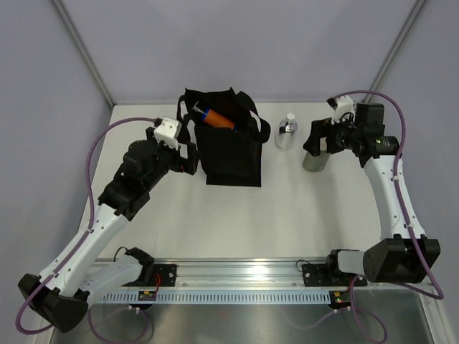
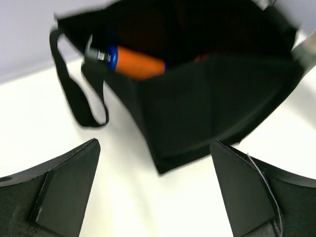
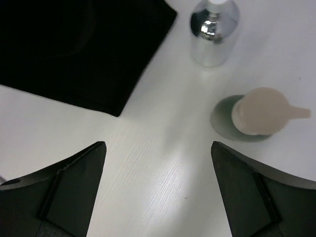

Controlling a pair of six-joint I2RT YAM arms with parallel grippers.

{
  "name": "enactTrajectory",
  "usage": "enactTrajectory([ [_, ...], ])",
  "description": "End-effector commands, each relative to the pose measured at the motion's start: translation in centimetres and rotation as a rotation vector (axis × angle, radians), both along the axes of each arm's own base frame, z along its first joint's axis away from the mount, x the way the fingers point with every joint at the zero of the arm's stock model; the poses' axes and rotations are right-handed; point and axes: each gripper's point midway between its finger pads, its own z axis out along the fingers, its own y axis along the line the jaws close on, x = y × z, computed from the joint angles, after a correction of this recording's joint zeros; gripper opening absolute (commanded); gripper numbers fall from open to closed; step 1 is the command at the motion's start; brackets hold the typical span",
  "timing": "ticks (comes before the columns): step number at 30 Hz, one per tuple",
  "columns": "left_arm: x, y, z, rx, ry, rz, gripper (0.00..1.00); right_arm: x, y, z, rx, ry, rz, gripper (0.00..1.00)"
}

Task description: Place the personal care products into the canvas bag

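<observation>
1. The right fingers (image 3: 252,197) are spread wide with nothing in them, hanging over the desk (image 3: 163,163). The green bottle (image 3: 259,111) stands ahead of them and off toward the right-hand finger, so it isn't lined up with the gap yet
2. That bottle's long axis is straight up. From the wrist cam you mostly see its beige cap from above, with a little tab poking out to the right
3. The silver bottle (image 3: 213,32) is upright too, farther ahead and nearer the bag (image 3: 74,49). There's a clear strip of desk between the two bottles
4. The left fingers (image 2: 64,192) are also apart and empty, moving by the bag's left side and looking into its open mouth, where an orange bottle (image 2: 138,61) lies tilted. That arm is well apart from both loose bottles, so I'd say this one is the right arm's job
5. The desk is smooth and white, with room all round the green bottle. My guess is the fingers need to slide right and forward, then grip the body below the cap. It's round, so an off-centre squeeze could tip it
</observation>
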Motion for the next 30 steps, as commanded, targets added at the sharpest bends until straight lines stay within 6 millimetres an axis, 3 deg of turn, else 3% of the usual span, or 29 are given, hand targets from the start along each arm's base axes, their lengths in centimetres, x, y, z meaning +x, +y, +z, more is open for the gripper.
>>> enactTrajectory([
  [1,-1.0,1.9,-1.1,0.044,-0.011,0.053,0.99,1.6,-4.0,2.5,-0.019,-0.057,-0.337,0.97],
  [2,-1.3,2.3,-1.7,0.053,0.000,0.065,0.99,2.0,-5.8,2.2,-0.050,-0.058,-0.454,0.98],
  [8,-3.3,4.9,-3.6,0.100,-0.005,0.124,0.99,4.0,-7.9,-1.3,0.018,0.010,-0.704,0.99],
  [15,-4.9,7.4,-6.2,0.125,0.028,0.207,0.99,6.6,-7.7,-5.5,0.092,0.178,-0.821,0.99],
  [18,-5.2,7.5,-5.9,0.113,0.010,0.210,0.99,7.3,-6.7,-7.2,0.130,0.212,-0.818,0.99],
  [27,-5.0,8.1,-6.5,0.136,0.025,0.239,0.99,9.2,-5.4,-10.3,-0.017,0.113,-0.919,0.99],
  [30,-5.0,8.3,-6.6,0.145,0.029,0.247,0.99,9.5,-6.5,-11.2,-0.101,0.105,-0.988,0.99],
])
